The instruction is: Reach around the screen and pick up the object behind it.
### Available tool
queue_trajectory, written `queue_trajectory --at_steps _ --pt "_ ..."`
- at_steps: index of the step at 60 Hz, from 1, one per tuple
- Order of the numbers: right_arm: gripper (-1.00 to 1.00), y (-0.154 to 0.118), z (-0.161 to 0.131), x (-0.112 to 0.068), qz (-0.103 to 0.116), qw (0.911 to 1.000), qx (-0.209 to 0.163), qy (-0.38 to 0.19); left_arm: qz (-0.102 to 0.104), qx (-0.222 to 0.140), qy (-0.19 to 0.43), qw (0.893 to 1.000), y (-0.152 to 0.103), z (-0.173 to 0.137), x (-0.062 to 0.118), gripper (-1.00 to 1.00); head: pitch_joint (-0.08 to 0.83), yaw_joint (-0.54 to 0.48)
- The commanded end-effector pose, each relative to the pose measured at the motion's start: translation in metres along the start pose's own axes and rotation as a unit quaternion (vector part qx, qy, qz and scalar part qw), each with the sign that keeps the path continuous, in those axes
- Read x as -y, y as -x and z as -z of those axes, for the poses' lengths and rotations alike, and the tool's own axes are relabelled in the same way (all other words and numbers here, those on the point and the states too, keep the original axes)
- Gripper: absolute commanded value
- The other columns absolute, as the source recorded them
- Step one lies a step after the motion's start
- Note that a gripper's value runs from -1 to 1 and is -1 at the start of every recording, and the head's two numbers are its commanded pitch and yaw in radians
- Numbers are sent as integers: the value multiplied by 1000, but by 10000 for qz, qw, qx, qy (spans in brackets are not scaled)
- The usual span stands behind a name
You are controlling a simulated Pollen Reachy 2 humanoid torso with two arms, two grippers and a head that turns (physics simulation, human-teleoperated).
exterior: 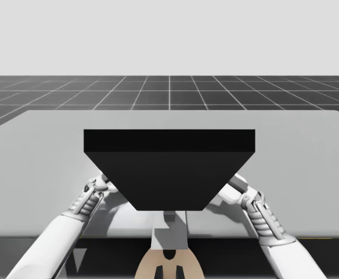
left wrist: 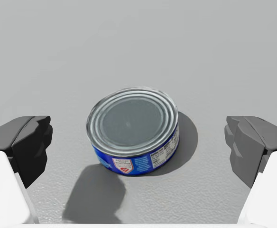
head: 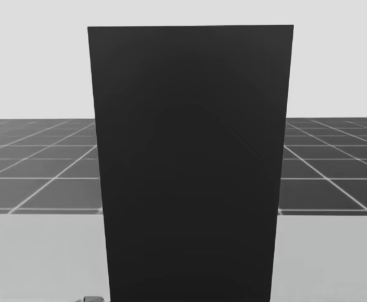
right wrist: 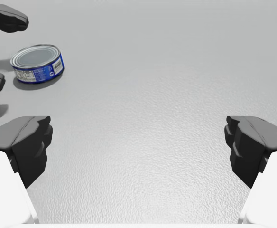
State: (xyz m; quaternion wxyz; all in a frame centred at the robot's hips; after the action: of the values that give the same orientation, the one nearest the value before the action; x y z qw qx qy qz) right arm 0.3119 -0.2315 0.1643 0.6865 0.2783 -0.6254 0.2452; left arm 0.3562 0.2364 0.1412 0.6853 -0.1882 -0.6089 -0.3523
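Grey desk bears the short blue can just ahead of my left hand, wide open and empty; likely stiff, slick and light, best pinched across its round side

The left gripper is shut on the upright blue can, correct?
No. The left gripper is open: its fingers stand clear of the can on both sides, as the left wrist view shows. The can is upright and blue.

The flat blue can is showing a shiny ribbed metal lid and glossy label; the table is looking matt and finely grained, the screen smooth and matt.
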Motion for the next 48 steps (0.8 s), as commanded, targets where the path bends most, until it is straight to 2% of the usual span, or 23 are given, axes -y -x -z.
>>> queue_trajectory --at_steps 1,15,22,33,34,35,36,37,38,39,42,48 --pt "-1000 -1 0 -2 -46 10000 41 -27 -105 -49 1 9999 3 17 -7 -1000 91 27" --pt "-1000 -1 0 -3 -85 9999 69 -34 -400 22 158 9991 4 31 -10 -1000 102 31" --pt "-1000 -1 0 -4 -103 9999 76 -30 -432 -134 162 9988 15 37 -10 -1000 107 36" --pt "-1000 -2 0 -5 -126 9999 98 -26 -403 -154 169 9989 22 42 -13 -1000 112 38" --pt "-1000 -2 0 -5 -127 9999 98 -23 -383 -148 161 9990 22 43 -13 -911 112 38" --pt "-1000 -2 0 -5 -127 9999 98 -23 -383 -148 161 9990 22 43 -13 -911 112 38" --pt "-1000 -2 0 -5 -132 9999 96 -19 -386 -147 159 9990 23 43 -14 -592 113 38" --pt "-1000 -2 0 -5 -134 9999 96 -16 -379 -146 158 9991 24 44 -14 -422 113 38" --pt "-1000 -2 0 -5 -138 9999 98 -14 -374 -150 168 9990 24 45 -14 440 114 39" --pt "-1000 -2 0 -5 -139 9999 99 -15 -368 -152 174 9991 25 45 -14 670 114 39" --pt "-1000 -2 0 -5 -148 9998 95 -15 -359 -167 210 9990 26 46 -13 895 113 41" --pt "-1000 -2 0 -6 -157 9998 97 -6 -344 -196 245 9989 27 47 -12 944 116 39"
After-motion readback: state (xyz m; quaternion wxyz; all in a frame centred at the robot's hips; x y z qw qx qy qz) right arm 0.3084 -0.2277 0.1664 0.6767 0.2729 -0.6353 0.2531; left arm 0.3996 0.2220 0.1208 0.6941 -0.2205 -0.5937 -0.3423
